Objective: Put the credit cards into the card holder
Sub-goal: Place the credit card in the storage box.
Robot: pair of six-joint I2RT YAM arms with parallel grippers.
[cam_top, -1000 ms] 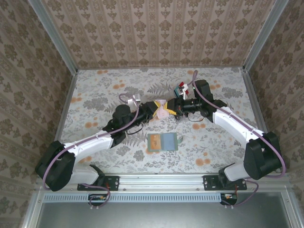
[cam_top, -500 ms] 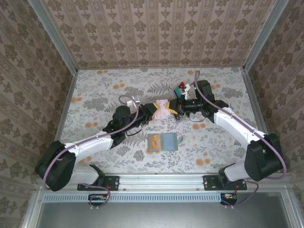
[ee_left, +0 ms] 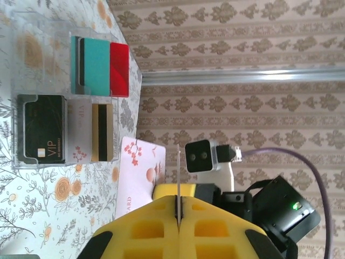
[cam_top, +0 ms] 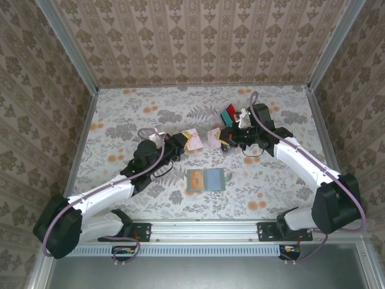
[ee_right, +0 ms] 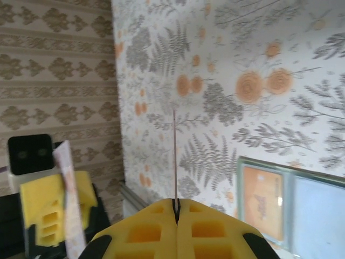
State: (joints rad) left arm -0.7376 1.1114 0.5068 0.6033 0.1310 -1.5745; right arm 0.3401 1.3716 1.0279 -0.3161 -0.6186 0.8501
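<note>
Two pale pink credit cards hang in the air, one in each gripper. My left gripper (cam_top: 182,142) is shut on one pink card (cam_top: 194,139), a thin edge (ee_left: 177,170) between the yellow pads in the left wrist view. My right gripper (cam_top: 225,139) is shut on the other pink card (cam_top: 213,139), also edge-on (ee_right: 174,156); its flowered face (ee_left: 139,178) faces my left wrist. The card holder (cam_top: 206,180) lies open on the table below them, with a tan card (ee_right: 260,202) in its left half. My left gripper (ee_left: 177,200) and right gripper (ee_right: 176,202) are a short gap apart.
A clear divided tray (cam_top: 232,114) stands behind my right gripper. It holds teal and red cards (ee_left: 99,66), a dark VIP card (ee_left: 40,129) and a gold-striped card (ee_left: 102,132). Patterned walls enclose the floral table on three sides.
The grippers, close together around the pink cards a second ago, have drawn apart, left going left and right going right. Each now carries its own pink card, and both jaws have closed tighter.
</note>
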